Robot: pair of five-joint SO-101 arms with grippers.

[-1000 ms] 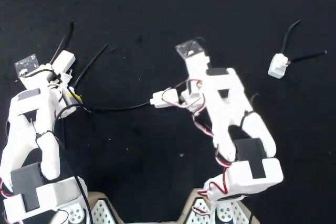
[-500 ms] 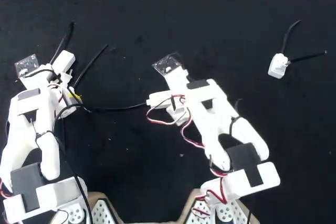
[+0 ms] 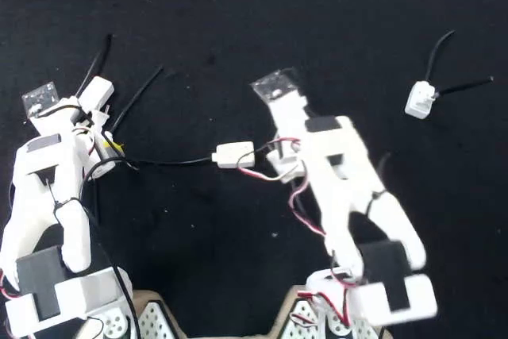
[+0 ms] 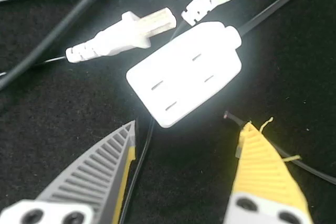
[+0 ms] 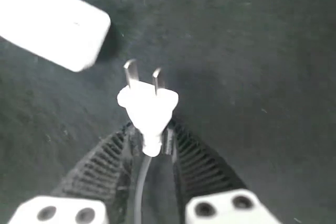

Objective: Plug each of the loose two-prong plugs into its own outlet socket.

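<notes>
on the black worktop (image 3: 198, 220) the right tool (image 5: 149, 129), clamped on a plug (image 5: 148, 103), swings back off the socket block (image 3: 234, 154), nothing plugged in yet; left tool (image 4: 189, 127) gapes empty.

Bright even light, black table (image 3: 182, 220) dark, glare on white outlet block (image 4: 185, 74); faint shadows

High camera overlooks table (image 3: 333, 29); wrist cameras look down closely.

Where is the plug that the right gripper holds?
In the right wrist view the plug sits clamped in the right gripper, prongs out, close to a white socket but apart from it.
</notes>
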